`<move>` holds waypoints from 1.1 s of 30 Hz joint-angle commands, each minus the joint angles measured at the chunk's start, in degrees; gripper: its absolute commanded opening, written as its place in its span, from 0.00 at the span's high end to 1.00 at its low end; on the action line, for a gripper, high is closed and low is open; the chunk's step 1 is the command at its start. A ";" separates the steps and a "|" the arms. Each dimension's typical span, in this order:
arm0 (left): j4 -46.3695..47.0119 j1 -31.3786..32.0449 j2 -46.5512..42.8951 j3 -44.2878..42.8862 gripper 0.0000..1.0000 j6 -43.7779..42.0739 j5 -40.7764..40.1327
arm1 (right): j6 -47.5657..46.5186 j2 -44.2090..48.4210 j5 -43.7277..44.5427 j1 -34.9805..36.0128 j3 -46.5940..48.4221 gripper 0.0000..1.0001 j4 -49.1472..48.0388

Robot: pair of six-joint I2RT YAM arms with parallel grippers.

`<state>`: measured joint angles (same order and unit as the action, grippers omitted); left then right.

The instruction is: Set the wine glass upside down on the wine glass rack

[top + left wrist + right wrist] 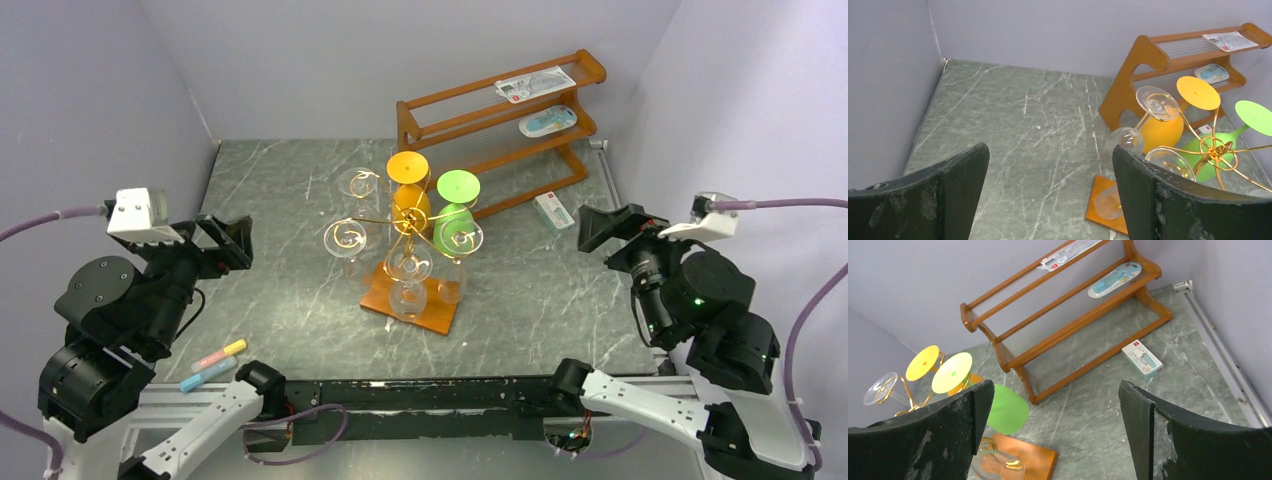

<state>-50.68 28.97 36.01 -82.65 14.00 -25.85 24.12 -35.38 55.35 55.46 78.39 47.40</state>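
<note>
The left gripper [1050, 152] hangs with its jaws spread wide, nothing between them and nothing touched. The right gripper [1055, 387] is the same: wide open, empty, clear of everything. Behind the left jaws, near the table's front edge, lie two chalk-like sticks [220, 353], one pink and yellow, one blue.

Between the two grippers, ahead and to the right of the left jaws and ahead and to the left of the right ones, stands the wine glass rack [437, 318]. Six glasses hang on it upside down: four clear wine glasses [347, 240], as best I can count, one orange wine glass [410, 208] and one green wine glass [452, 228].

Just ahead of the right jaws lies one small white box [553, 212]. Beyond it is a two-tier wooden shelf [500, 120] with two flat packets on it.

The table [280, 200] is dark green marble pattern, and the walls [300, 60] are pale lavender.
</note>
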 commanded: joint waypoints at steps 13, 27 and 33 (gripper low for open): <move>-3.52 -0.30 1.83 0.11 0.04 -2.57 0.60 | -2.49 2.66 0.70 -0.18 -0.79 0.00 -1.77; -1.92 -0.28 1.78 1.96 0.04 -3.24 1.79 | -3.22 2.39 -2.34 -0.16 -0.69 0.00 -3.46; -1.80 -0.25 1.88 2.13 0.04 -3.05 2.31 | -3.80 2.17 -4.71 -0.24 -0.28 0.00 -3.53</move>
<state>-52.97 28.97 37.60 -80.88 11.75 -24.69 21.43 -33.45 52.29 55.46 77.89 44.01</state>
